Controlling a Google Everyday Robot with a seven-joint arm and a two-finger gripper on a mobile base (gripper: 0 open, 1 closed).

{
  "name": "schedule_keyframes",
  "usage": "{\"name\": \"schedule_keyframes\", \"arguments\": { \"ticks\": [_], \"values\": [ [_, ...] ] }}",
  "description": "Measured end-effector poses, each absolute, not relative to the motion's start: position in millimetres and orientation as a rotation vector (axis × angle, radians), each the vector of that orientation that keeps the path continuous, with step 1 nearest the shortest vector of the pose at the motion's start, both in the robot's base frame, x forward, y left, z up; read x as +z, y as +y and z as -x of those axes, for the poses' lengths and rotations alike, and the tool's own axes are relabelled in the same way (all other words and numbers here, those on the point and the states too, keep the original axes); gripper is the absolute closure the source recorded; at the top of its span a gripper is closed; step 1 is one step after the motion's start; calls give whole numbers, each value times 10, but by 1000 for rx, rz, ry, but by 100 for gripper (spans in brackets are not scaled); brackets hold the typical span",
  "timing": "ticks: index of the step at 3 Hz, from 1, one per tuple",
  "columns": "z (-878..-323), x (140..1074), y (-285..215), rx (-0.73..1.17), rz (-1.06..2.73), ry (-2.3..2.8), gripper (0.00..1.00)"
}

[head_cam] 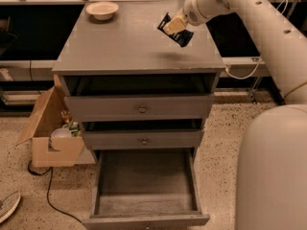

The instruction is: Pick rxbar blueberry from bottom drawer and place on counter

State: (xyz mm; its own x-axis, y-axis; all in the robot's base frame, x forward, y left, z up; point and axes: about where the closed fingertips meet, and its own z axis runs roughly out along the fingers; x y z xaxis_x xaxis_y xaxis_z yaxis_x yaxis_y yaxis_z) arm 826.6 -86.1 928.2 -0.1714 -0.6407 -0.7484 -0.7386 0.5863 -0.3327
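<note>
Where the white arm [268, 28] ends, we see the tan two-finger gripper [174, 26] clamped on the rxbar blueberry [183, 36], a small flat rectangular bar in a dark navy-black wrapper. We find it held in the air over the smooth grey wooden counter [129, 44], toward the back right corner and near the right edge. Its long axis runs on a slant, from upper left down to lower right, the lower end pointing toward the right edge. Dark wrapper shows on either side of the grip; we cannot read any lettering. We count one bar, one cream round bowl [101, 9] near the back left corner, and three grey drawers: two shallow knobbed drawers [141, 108] part way out and the deep bottom drawer [144, 195] pulled far out, its worn bare-wood floor showing. One brown cardboard box [53, 145] stands on the floor left of the cabinet.
</note>
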Motion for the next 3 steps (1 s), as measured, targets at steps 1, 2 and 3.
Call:
{"name": "schedule_keyframes", "arguments": {
  "ticks": [1,2,3],
  "values": [
    [-8462,9185,-617,166,1150,1883,100],
    [-8587,9153,-303,206,1199,1850,100],
    [-8619,9192,-256,210,1201,1837,86]
  ]
}}
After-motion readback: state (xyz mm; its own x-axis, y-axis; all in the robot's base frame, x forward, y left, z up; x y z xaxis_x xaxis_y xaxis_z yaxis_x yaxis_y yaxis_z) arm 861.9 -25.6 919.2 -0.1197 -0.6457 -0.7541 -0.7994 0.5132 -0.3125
